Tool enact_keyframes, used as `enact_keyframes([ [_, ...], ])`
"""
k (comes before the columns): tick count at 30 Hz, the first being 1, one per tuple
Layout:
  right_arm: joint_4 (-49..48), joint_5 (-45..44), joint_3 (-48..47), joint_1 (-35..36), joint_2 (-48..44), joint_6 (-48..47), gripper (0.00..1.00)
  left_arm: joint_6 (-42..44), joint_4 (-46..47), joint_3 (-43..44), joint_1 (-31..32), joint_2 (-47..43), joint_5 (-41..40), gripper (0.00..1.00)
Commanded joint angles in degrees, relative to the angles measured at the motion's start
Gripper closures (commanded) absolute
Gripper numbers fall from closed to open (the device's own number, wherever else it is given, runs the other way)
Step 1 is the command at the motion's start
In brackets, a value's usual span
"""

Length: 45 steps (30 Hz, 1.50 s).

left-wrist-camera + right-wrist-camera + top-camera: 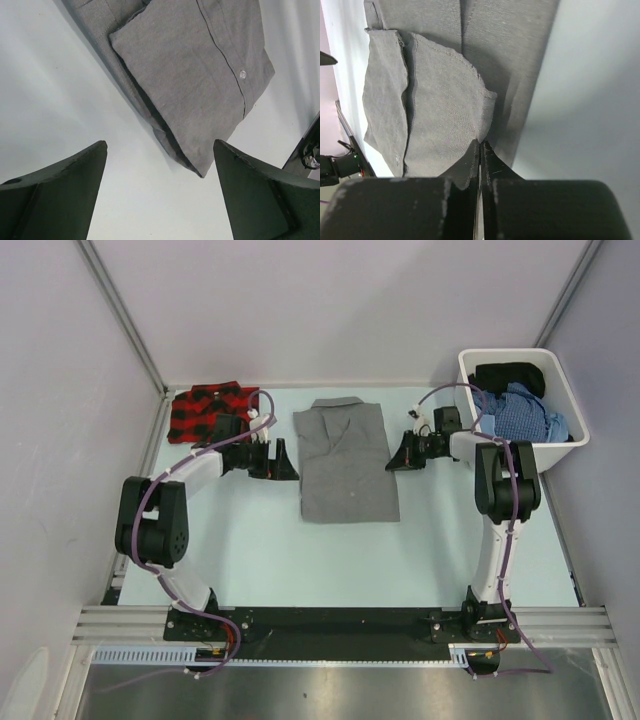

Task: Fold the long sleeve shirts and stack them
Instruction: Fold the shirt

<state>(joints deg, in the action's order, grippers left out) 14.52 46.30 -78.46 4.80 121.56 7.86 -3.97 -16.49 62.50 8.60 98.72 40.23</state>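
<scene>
Shirt of plain mid-grey cloth (345, 465) is lying lengthwise near-to-far, collar pointing away; we are clamping its edge in our right gripper (481, 146), left gripper (160, 144) spread.

Folded grey shirt (345, 462) centre (collar far); plaid shirt (203, 407) far-left.

Left arm (190, 475)'s jaws gape wide; right arm (505, 485)'s jaws are clamped together.

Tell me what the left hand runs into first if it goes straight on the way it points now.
Most likely the grey shirt: its folded edge lies straight ahead of the open left hand, though the hand's height above the table is unclear.
</scene>
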Motion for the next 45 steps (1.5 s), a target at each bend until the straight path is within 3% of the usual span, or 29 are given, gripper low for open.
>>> enact_keyframes([
  [1, -0.4, -0.3, -2.3, -1.4, -1.9, -1.4, 1.0, 0.8, 1.6, 1.5, -0.3, 0.2, 2.2, 0.07],
  [9, 0.1, 0.5, -5.0, 1.8, 1.3, -2.1, 0.99, -2.0, 4.6, 1.1, 1.8, 1.7, 7.3, 0.12],
  [11, 2.8, -0.1, -5.9, 1.4, 1.8, -3.0, 0.86, -3.5, 5.1, 1.5, 3.5, 1.7, 9.3, 0.15],
  [18, 13.5, -2.6, -7.0, -3.2, -5.4, -10.1, 0.63, -10.7, 10.0, -2.7, 11.6, -0.5, 14.7, 0.16],
  [22, 18.3, -1.7, -4.5, -3.0, -11.4, -13.9, 0.63, -15.4, 15.6, -6.5, 14.6, 0.0, 17.1, 0.15],
  [26, 15.3, 5.6, 1.2, 0.7, -14.3, -8.8, 0.65, -19.7, 20.3, -7.5, 17.1, 3.8, 16.5, 0.17],
  [30, 10.4, 9.4, 7.3, 4.3, -11.6, -3.7, 0.67, -24.4, 23.8, -9.5, 15.3, 7.4, 15.0, 0.19],
  [33, 10.2, 9.0, 9.3, 4.9, -9.4, -4.9, 0.69, -22.7, 25.1, -11.4, 13.3, 2.5, 18.1, 0.15],
  [39, 12.5, 10.3, 5.4, 5.7, -9.1, -7.7, 0.69, -22.0, 19.2, -20.1, 4.5, -10.1, 17.5, 0.09],
  [43, 7.6, 13.4, 2.5, 9.7, -10.4, -3.8, 0.69, -22.4, 19.6, -23.6, 2.1, -10.5, 14.5, 0.09],
  [45, 2.8, 14.4, 2.1, 12.6, -10.0, 0.6, 0.68, -25.9, 24.9, -25.0, 2.1, -9.9, 13.4, 0.09],
])
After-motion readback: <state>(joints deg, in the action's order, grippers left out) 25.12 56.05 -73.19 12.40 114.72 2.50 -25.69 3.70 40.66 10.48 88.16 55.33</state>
